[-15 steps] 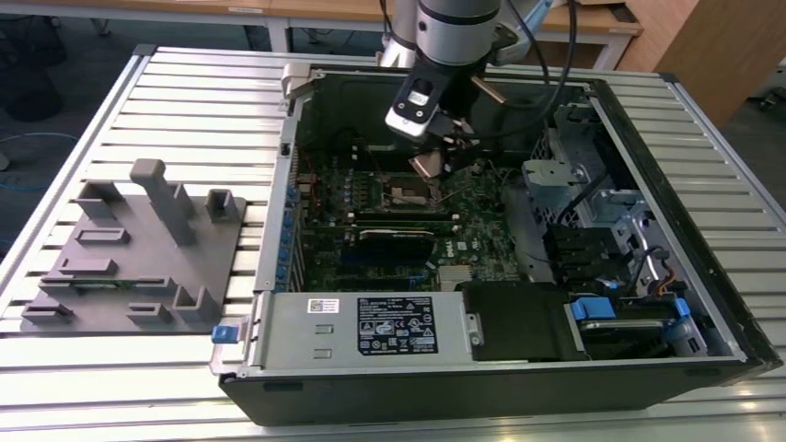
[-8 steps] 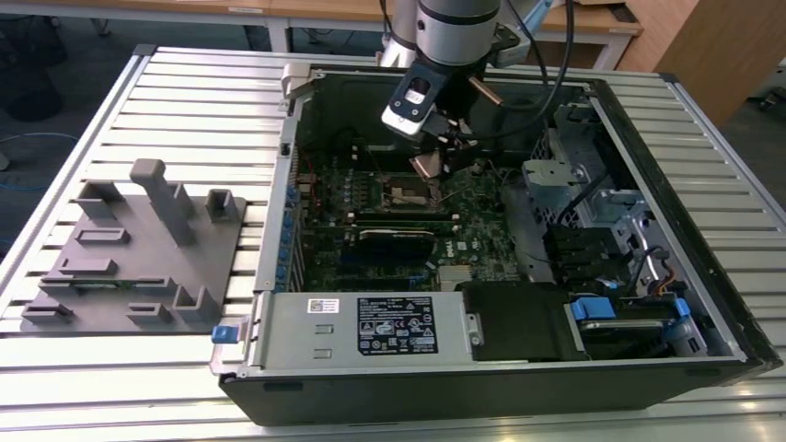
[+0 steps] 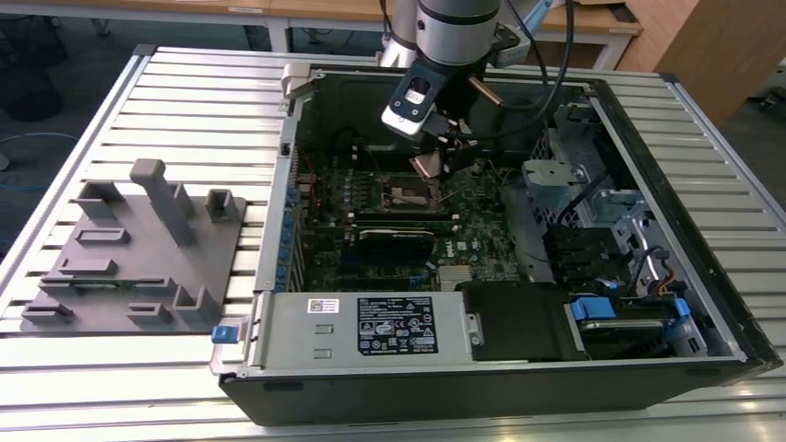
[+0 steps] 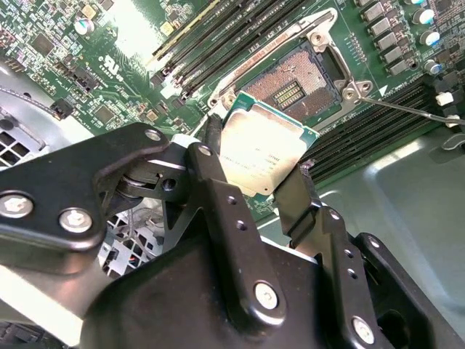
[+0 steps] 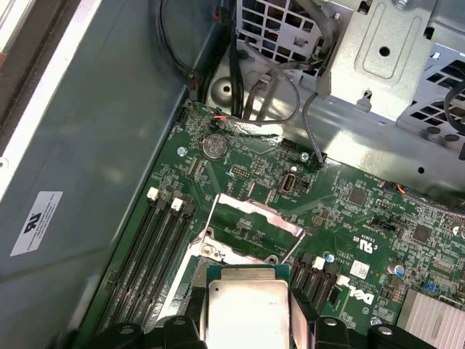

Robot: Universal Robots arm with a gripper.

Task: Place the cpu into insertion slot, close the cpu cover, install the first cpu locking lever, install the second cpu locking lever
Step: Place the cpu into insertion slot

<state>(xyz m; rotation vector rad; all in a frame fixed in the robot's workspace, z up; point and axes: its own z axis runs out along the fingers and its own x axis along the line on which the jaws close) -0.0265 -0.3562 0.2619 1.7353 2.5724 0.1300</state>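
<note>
The claw (image 4: 256, 169) is clamped on the cpu (image 4: 265, 149), its two black fingers (image 4: 212, 149) pressing opposite edges of the chip, whose dull silver top faces up. The cpu hangs tilted just above the insertion slot (image 4: 298, 83), off towards one corner of it and not yet seated. The slot lies uncovered, its field of contacts showing inside the silvery rim. At the side of the slot away from the claw, in the first wrist view, the cpu cover (image 5: 261, 214) stands raised, green board showing through its cut-out centre. A thin metal lever (image 4: 414, 107) juts out from one corner of the slot, lifted off the board. Long black memory slots (image 5: 145, 254) run along two opposite sides of the slot. Farther from the slot on the same board sits a round coin battery (image 5: 214, 147). Around the slot on all sides is the open computer case (image 3: 491, 391), lying on its side on a slatted metal table (image 3: 184, 83). Well apart from the slot, outside the case at the exterior view's left, a grey moulded fixture (image 3: 135, 249) rests on the table.
</note>
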